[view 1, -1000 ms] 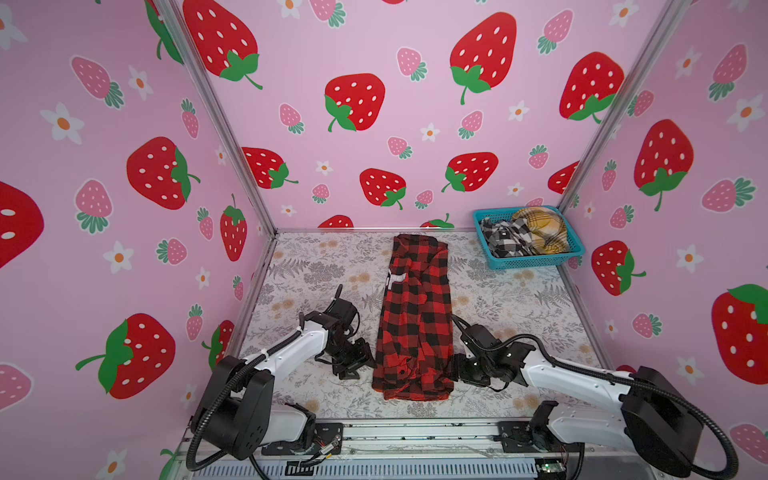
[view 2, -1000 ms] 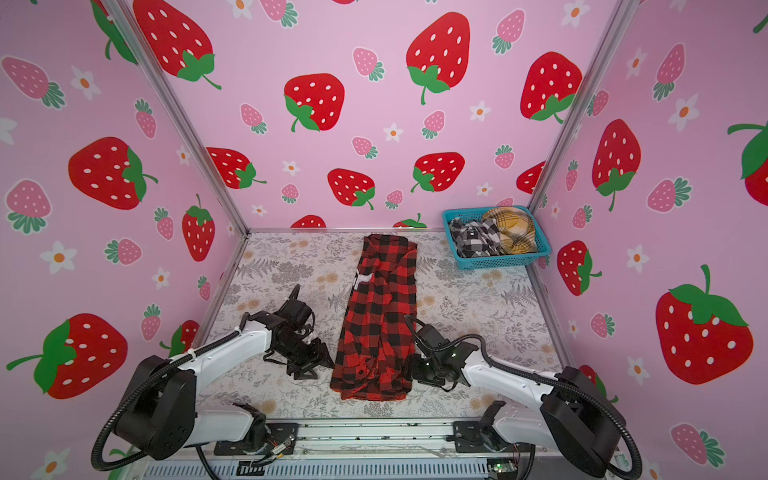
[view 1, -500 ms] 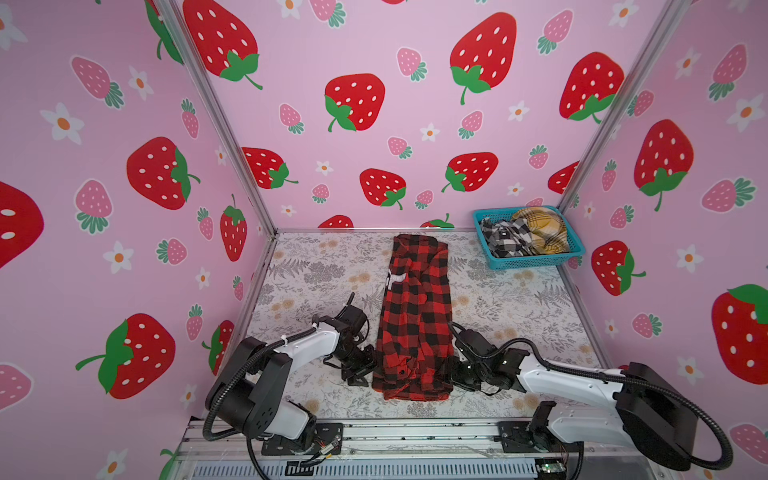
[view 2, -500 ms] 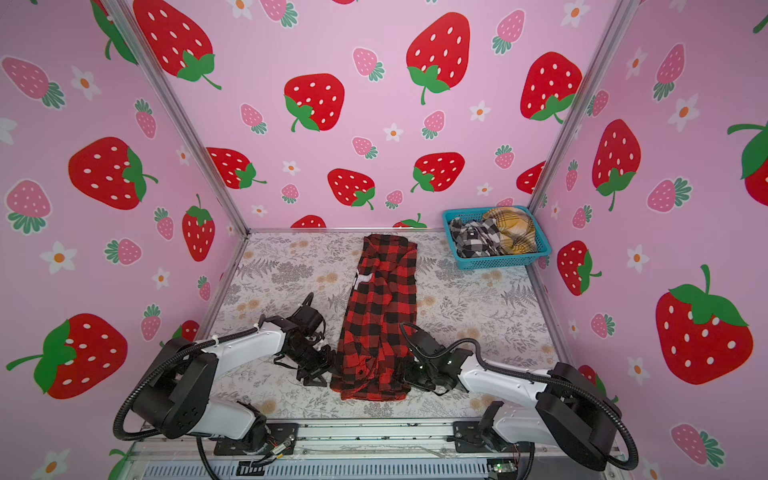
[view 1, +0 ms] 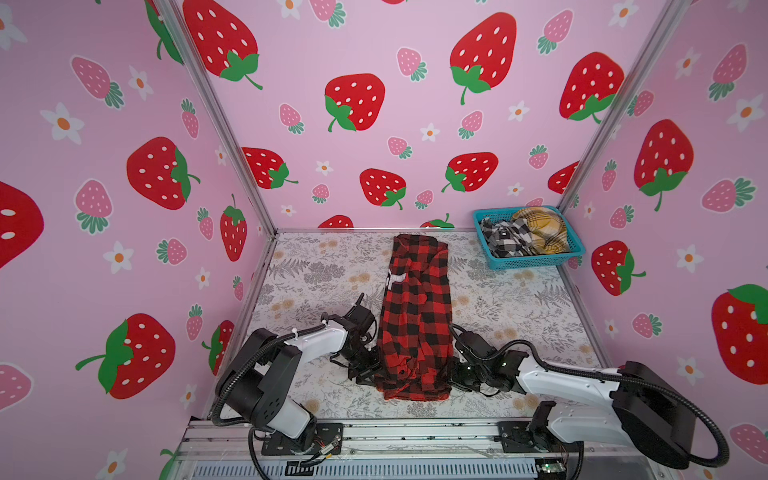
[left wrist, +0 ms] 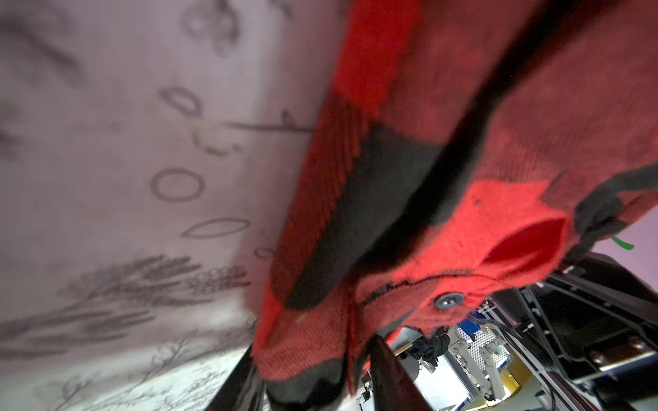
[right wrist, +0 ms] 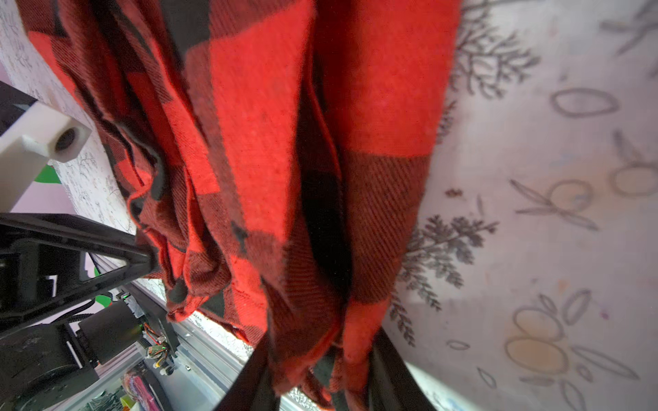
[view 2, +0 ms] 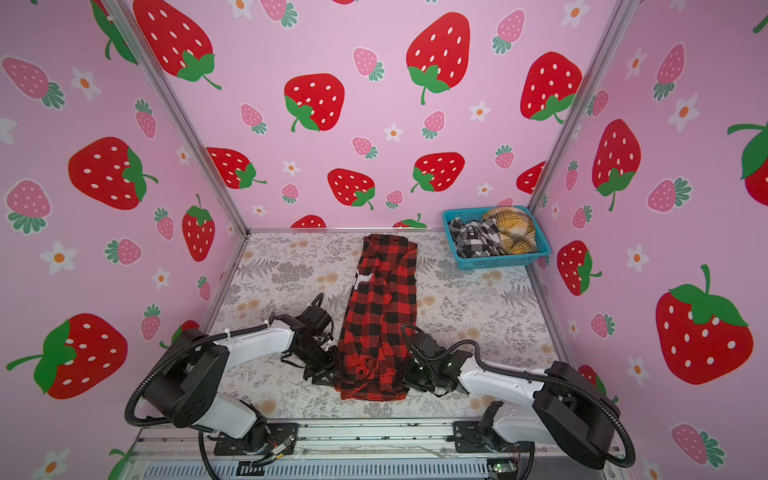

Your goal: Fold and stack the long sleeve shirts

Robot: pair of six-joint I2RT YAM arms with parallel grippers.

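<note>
The red-and-black long sleeve shirt [view 1: 415, 316] [view 2: 380, 316] lies as a long narrow strip down the middle of the table, with white letters [view 1: 395, 279] showing on it. My left gripper [view 1: 372, 372] [view 2: 330, 372] is at its near left corner. In the left wrist view the left gripper [left wrist: 313, 370] is closing on the hem [left wrist: 306, 348] between its fingers. My right gripper [view 1: 455, 374] [view 2: 409, 376] is at the near right corner. In the right wrist view the right gripper [right wrist: 320, 366] is closing on bunched red cloth [right wrist: 267, 142].
A blue basket [view 1: 536, 262] [view 2: 498, 262] stands at the back right corner. It holds a black-and-white check shirt [view 1: 505, 239] [view 2: 473, 239] and a mustard-yellow plaid shirt [view 1: 540, 228] [view 2: 513, 232]. Pink strawberry walls close in three sides. A metal rail [view 1: 415, 432] runs along the front edge.
Both grippers have moved inward from beside the shirt to its near corners, and their jaws are closing on the cloth. The shirt itself lies where it did.
</note>
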